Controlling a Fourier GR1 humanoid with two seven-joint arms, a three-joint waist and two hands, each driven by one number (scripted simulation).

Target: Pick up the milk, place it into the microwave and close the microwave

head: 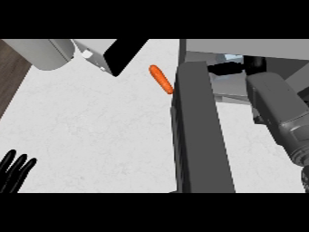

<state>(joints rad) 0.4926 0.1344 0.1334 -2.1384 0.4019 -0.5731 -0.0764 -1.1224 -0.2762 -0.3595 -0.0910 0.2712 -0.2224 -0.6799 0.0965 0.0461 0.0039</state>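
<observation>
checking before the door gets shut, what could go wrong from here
The right forearm reaches deep into the microwave, so swinging the open door now could trap it. Its hand is hidden inside, so whether the milk is released is unclear. The carrot lies beside the door and might get knocked.

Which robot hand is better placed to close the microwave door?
Probably the right robot hand: it reaches into the microwave beside the open door; the left robot hand rests at lower left.
</observation>
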